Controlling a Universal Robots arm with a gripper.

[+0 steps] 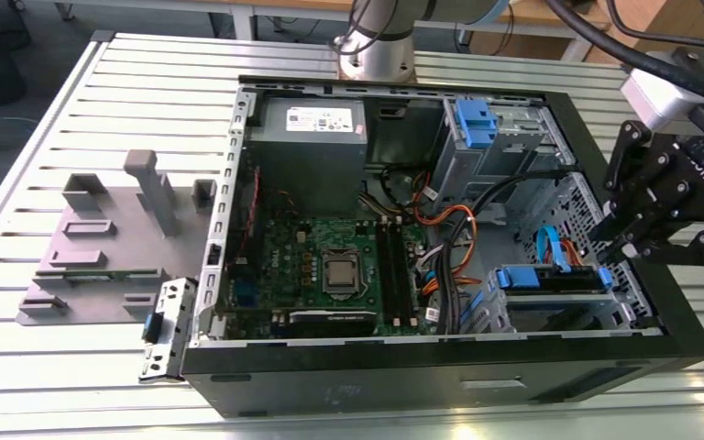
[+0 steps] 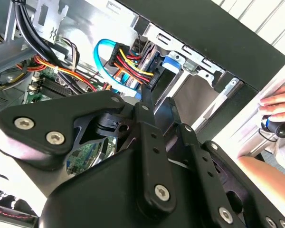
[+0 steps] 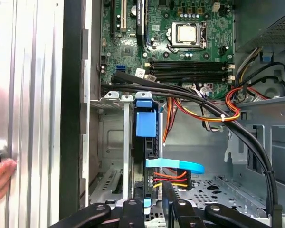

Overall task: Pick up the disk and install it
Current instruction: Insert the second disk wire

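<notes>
The disk [image 1: 533, 278] sits in the drive bay at the front corner of the open computer case [image 1: 450, 376], on the exterior view's right. Its blue end tab [image 3: 146, 121] faces the motherboard, and its body stands on edge in the bay. A light blue data cable [image 3: 175, 166] and a red-yellow-black power plug [image 2: 128, 64] run to its rear end. My gripper [image 1: 633, 247] hangs just above and outside that corner of the case. The fingers [image 3: 133, 209] stand a little apart, in line with the disk's rear edge. In the second wrist view the gripper [image 2: 157, 102] has nothing between its fingers.
A person's hand [image 2: 278, 102] rests on the table beside the case, over a small dark knob. Black cable bundles [image 3: 256, 156] cross the case near the bay. The grey power supply [image 1: 313, 137], an upper drive cage [image 1: 475, 124] and a grey fixture [image 1: 107, 238] lie farther off.
</notes>
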